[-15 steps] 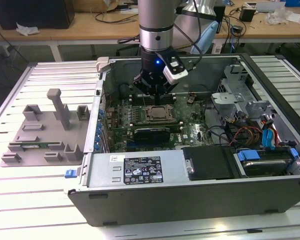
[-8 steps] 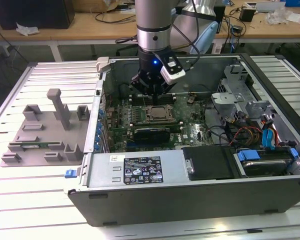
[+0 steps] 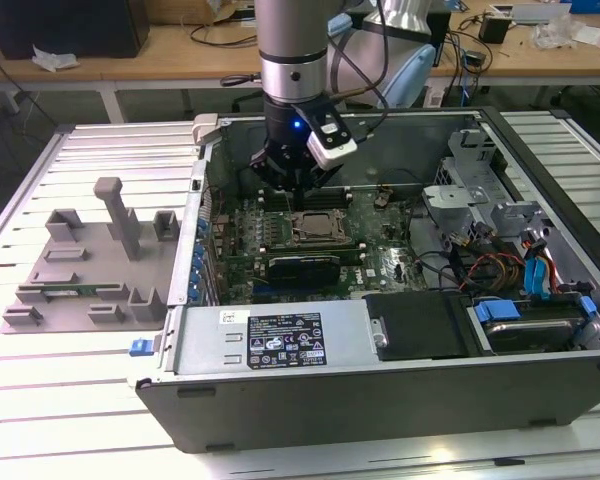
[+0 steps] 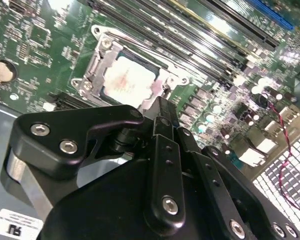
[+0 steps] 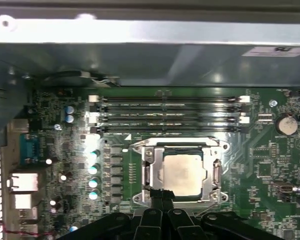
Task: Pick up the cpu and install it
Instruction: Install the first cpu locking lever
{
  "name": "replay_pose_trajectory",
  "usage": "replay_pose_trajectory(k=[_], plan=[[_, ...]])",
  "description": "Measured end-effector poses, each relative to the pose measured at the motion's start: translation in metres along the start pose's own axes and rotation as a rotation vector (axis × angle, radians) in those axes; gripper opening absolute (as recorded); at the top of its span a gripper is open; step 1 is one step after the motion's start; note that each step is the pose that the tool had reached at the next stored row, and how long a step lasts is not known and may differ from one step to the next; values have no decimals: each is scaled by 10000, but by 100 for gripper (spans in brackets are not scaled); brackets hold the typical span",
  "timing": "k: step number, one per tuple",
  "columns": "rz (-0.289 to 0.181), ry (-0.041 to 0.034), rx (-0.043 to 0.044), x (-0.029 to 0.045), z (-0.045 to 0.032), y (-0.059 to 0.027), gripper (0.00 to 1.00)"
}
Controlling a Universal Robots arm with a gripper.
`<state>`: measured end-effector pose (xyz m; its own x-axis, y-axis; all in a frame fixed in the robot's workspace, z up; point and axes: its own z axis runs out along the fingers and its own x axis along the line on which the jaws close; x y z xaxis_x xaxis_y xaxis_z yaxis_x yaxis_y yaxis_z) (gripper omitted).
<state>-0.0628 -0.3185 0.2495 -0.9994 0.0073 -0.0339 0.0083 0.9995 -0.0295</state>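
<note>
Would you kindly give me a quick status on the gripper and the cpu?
Gripper low over the motherboard, at the socket's edge. Cpu lying inside the socket frame. Nothing on top of the cpu.

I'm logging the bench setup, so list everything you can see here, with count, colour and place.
computer case: one, grey, lying open on the slatted table
table: one, pale metal slats, under the case
motherboard: one, green, on the floor of the case
cpu: one, silvery, lying in the socket on the motherboard
socket frame: one, metal, around the cpu
memory slots: about eight, black, in two banks, one on each side of the socket
coin battery: one, silver, on the motherboard
fixture tray: one, grey, on the table at the exterior view's left
robot arm: one, silver and black, above the socket
hand: one, black, fingers together just at the socket's edge
</note>
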Motion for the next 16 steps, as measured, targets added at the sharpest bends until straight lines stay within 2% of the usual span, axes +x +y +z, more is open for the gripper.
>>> replay_pose_trajectory(k=[8,11,13,14,16], plan=[[-1,-9,-1,212,-7,9,11],[0,-15,-4,266,-9,10,11],[1,-27,-43,290,-10,9,11],[3,-36,-93,303,-11,9,11],[15,-74,-428,326,-12,9,11]])
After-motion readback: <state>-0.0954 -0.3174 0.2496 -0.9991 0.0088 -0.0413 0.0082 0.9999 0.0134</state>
